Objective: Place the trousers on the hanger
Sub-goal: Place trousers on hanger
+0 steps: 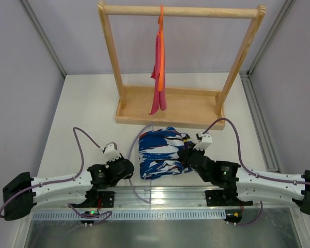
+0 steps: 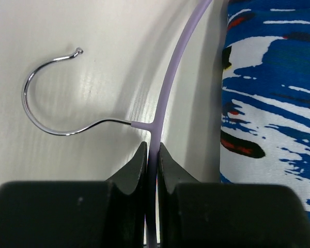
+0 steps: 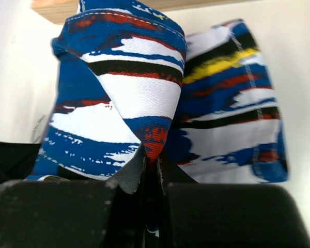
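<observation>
The trousers (image 1: 160, 153), a folded bundle in blue, white, red and black print, lie on the table between my two arms. My right gripper (image 3: 152, 155) is shut on a fold of the trousers (image 3: 144, 98), the cloth bunching up from the pinch. My left gripper (image 2: 152, 150) is shut on the thin lilac bar of the hanger (image 2: 168, 93), just below where its silver hook (image 2: 41, 93) joins. The hook lies flat on the table to the left. The trousers' edge (image 2: 271, 103) lies just right of the hanger bar. In the top view my left gripper (image 1: 130, 168) sits at the trousers' left edge and my right gripper (image 1: 185, 155) at their right edge.
A wooden rack (image 1: 181, 62) stands at the back of the table on a wooden base (image 1: 188, 108). An orange hanger with pink cloth (image 1: 159, 72) hangs from its top rail. Grey walls close in both sides. A metal rail (image 1: 160, 199) runs along the near edge.
</observation>
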Motion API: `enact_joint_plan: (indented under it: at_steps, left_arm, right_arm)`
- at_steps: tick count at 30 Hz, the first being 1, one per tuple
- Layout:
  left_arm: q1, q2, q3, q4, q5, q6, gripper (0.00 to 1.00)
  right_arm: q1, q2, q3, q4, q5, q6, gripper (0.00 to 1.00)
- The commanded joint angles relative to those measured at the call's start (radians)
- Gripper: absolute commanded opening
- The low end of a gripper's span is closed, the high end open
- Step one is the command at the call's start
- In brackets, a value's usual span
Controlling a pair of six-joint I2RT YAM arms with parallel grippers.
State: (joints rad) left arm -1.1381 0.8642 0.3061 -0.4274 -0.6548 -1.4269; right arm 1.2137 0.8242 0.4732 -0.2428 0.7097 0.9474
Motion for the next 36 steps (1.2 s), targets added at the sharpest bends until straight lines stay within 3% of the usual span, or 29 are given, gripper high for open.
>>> enact_joint_plan:
  at_steps: [1,8,9,12,15,21,28,32,33,36]
  left_arm:
    - [0.018,0.087,-0.027,0.118,-0.157,-0.009,0.00]
    - [0.018,0.148,0.007,0.055,-0.152,-0.032,0.00]
    - [0.018,0.144,0.004,0.055,-0.152,-0.032,0.00]
    - [0.018,0.122,-0.015,0.056,-0.149,-0.024,0.00]
    - [0.018,0.098,-0.021,0.026,-0.157,-0.023,0.00]
    - [0.020,0.018,-0.033,-0.010,-0.189,-0.003,0.01]
    - [0.023,-0.031,-0.104,0.206,-0.102,0.155,0.01]
    - [0.024,-0.039,-0.130,0.291,-0.054,0.213,0.00]
    - [0.024,-0.050,-0.134,0.308,-0.045,0.253,0.00]
    - [0.026,-0.073,-0.148,0.374,-0.005,0.337,0.00]
  right_arm:
    - [-0.063,-0.059,-0.100,0.071,0.062,-0.018,0.05]
    - [-0.065,0.015,-0.073,-0.021,0.037,0.008,0.41]
    - [-0.066,0.009,-0.065,-0.050,0.045,0.011,0.51]
    - [-0.072,-0.033,-0.039,-0.090,0.063,0.001,0.62]
    - [-0.152,-0.057,-0.035,-0.099,0.007,-0.042,0.65]
    - [-0.368,-0.019,-0.079,0.025,-0.192,-0.148,0.64]
    - [-0.399,0.098,-0.208,0.278,-0.423,-0.124,0.52]
    - [-0.338,0.067,-0.317,0.355,-0.419,-0.012,0.29]
    - [-0.312,0.022,-0.343,0.320,-0.400,0.016,0.18]
    - [-0.118,-0.066,-0.366,0.210,-0.266,0.169,0.12]
